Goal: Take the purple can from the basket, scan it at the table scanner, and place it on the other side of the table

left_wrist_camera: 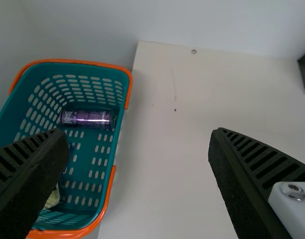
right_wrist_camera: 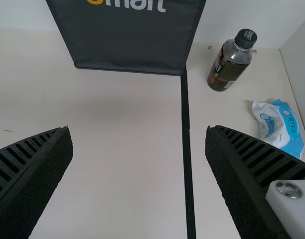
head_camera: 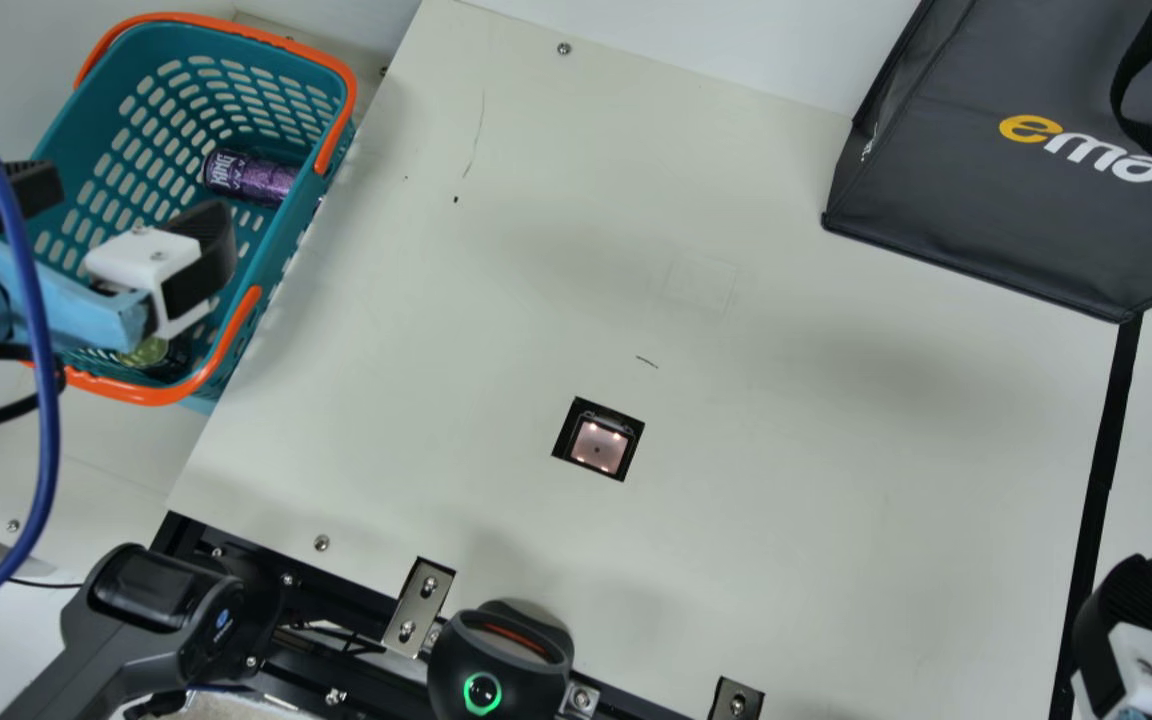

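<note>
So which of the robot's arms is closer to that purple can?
The left one. The left gripper hangs open over the basket in the main view, with the can lying close by inside. The right gripper is far across the table, near the black strip.

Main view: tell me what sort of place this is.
Probably a mock store checkout built for robot work: a scanner is set into the table, a teal shopping basket holding the purple can is at its left edge, and a dark carrier bag is at the upper right.
</note>
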{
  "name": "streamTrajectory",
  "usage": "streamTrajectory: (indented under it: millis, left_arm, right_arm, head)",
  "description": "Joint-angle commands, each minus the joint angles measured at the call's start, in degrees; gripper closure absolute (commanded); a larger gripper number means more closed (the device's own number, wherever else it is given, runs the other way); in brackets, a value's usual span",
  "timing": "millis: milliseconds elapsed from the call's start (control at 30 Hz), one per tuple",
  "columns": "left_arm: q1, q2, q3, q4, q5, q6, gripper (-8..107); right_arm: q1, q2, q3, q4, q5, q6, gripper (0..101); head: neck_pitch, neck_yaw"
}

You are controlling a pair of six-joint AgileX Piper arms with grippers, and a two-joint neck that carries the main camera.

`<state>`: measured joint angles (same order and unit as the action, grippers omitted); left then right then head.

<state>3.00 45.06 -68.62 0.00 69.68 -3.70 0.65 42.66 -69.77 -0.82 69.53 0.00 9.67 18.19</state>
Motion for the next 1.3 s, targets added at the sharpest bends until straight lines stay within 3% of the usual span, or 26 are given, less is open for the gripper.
streamTrajectory:
  millis: [0, 433, 933, 1267]
  left_arm:
    - [1.95, 0.34, 0.09, 0.42, 0.02, -0.99, 9]
    - [15.34, 4.29, 0.6, -1.07, -0.74, 0.03, 9]
    - [31.59, 13.7, 0.37, -9.42, -2.44, 16.23, 9]
    - [37.09, 22.17, -0.53, -11.81, -4.67, 25.56, 9]
  right_arm:
    - [0.0, 0.0, 0.0, 0.0, 0.0, 0.0, 6]
    - [0.0, 0.0, 0.0, 0.0, 0.0, 0.0, 6]
    - [0.0, 0.0, 0.0, 0.0, 0.08, 0.0, 6]
    - [0.0, 0.0, 0.0, 0.0, 0.08, 0.0, 6]
  head:
    - [-1.75, 0.23]
    - [-1.75, 0.23]
    - [-1.75, 0.23]
    - [-1.75, 0.23]
